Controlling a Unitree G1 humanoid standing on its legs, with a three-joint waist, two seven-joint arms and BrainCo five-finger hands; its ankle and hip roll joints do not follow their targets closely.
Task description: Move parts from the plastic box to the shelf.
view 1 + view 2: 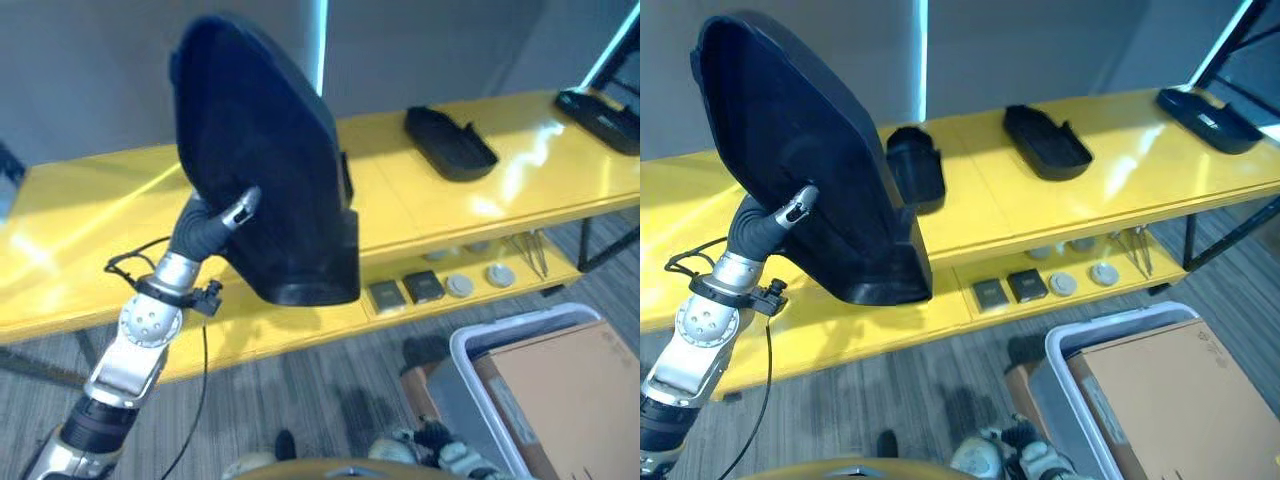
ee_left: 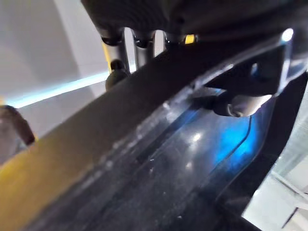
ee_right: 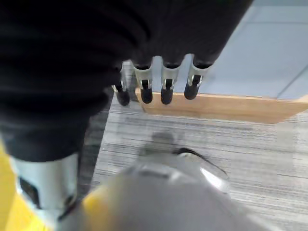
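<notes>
My left hand (image 1: 212, 228) holds a large black plastic part (image 1: 262, 150) up on edge over the yellow shelf (image 1: 420, 205), with the part's lower end well above the shelf top. The thumb (image 1: 241, 209) presses on the near face. In the left wrist view the fingers (image 2: 136, 48) hook over the part's rim (image 2: 144, 125). My right hand (image 3: 155, 84) hangs low over the carpet, fingers relaxed and holding nothing. The grey plastic box (image 1: 472, 348) stands on the floor at lower right with a cardboard piece (image 1: 570, 400) in it.
Other black parts lie on the shelf top: one in the middle (image 1: 450, 142), one at the far right (image 1: 605, 112), and a smaller one (image 1: 915, 165) behind the held part. Small dark blocks (image 1: 422, 287) and round discs (image 1: 460, 285) sit on the lower ledge.
</notes>
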